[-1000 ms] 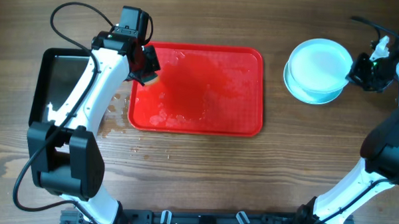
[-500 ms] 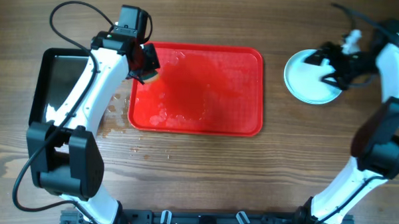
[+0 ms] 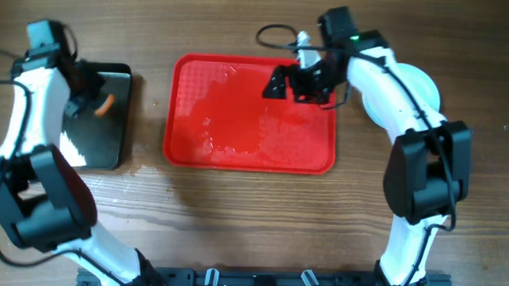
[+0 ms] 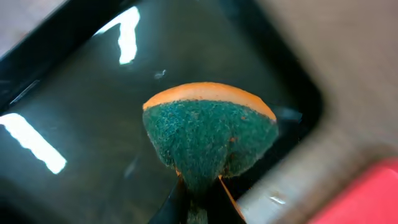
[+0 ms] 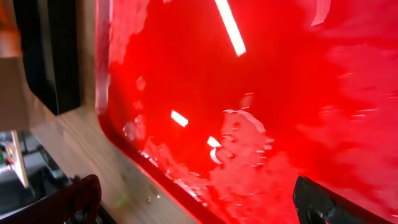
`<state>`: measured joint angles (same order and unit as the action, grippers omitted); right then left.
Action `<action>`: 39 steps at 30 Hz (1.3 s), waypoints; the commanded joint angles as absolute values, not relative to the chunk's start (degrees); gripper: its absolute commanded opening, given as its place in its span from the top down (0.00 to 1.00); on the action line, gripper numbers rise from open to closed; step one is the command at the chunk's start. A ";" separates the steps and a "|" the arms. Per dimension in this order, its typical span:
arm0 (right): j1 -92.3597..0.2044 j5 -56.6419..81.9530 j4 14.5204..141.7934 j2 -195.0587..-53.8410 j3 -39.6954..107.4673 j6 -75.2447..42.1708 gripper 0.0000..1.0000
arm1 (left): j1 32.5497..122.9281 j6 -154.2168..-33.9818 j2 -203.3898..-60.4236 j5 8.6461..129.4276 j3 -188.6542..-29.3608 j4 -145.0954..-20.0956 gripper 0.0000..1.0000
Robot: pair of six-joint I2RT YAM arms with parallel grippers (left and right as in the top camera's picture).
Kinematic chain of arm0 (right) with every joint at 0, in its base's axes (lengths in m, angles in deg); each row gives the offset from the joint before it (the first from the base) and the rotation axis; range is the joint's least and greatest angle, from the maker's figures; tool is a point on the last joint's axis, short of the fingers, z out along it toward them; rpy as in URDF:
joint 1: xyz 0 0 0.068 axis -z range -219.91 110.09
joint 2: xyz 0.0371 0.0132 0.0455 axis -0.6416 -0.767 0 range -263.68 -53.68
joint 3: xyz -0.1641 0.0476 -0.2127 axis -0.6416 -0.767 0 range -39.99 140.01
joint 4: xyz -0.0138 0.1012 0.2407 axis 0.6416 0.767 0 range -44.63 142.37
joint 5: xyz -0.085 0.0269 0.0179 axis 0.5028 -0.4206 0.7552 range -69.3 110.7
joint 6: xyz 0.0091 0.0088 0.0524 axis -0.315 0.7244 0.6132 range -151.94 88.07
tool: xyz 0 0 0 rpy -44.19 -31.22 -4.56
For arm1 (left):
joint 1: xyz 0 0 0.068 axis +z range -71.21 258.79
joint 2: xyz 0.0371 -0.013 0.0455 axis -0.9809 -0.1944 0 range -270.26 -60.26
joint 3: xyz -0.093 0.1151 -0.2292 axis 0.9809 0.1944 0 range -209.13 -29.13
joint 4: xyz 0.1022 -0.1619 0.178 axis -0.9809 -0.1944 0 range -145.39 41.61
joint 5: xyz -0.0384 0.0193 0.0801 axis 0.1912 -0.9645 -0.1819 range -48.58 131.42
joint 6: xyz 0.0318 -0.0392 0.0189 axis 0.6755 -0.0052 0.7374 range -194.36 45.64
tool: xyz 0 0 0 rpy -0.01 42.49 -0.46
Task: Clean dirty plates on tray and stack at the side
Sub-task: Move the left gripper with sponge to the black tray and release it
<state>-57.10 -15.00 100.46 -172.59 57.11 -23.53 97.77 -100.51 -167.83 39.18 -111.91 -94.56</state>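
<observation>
The red tray lies mid-table, wet and foamy, with no plates on it. Pale plates sit stacked on the table to its right, mostly hidden behind my right arm. My right gripper hovers over the tray's far right part, open wide with nothing between its fingers; in the right wrist view the right gripper frames the wet red tray. My left gripper is over the black tray, shut on a green and orange sponge. The left gripper pinches the sponge's lower end.
Water drops and a wet patch lie on the wood in front of the red tray's left corner. The glossy black tray reflects the lights. The black tray also shows beyond the red tray's left edge.
My left arm swung left from the red tray's corner to the black tray, carrying the sponge. My right gripper opened at the plates, then moved over the red tray.
</observation>
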 commanded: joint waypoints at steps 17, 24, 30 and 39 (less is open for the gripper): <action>-59.36 3.55 109.23 -145.36 56.91 -21.30 0.00 | 103.30 -101.41 -150.19 58.41 -112.00 -101.43 0.07; -59.36 6.48 110.87 -144.77 53.92 -19.62 0.00 | 103.34 -101.41 -153.03 44.84 -109.16 -98.10 0.05; -59.36 6.55 107.28 -144.83 48.08 -18.31 0.00 | 103.45 -101.65 -165.12 43.20 -107.46 -96.20 0.19; -59.36 6.55 104.33 -144.96 47.62 -18.44 0.00 | 103.45 -101.87 -173.47 42.79 -107.43 -97.80 0.19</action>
<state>-59.33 5.78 104.88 -144.50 47.78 -19.12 103.43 -101.72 -172.88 43.84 -107.81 -96.94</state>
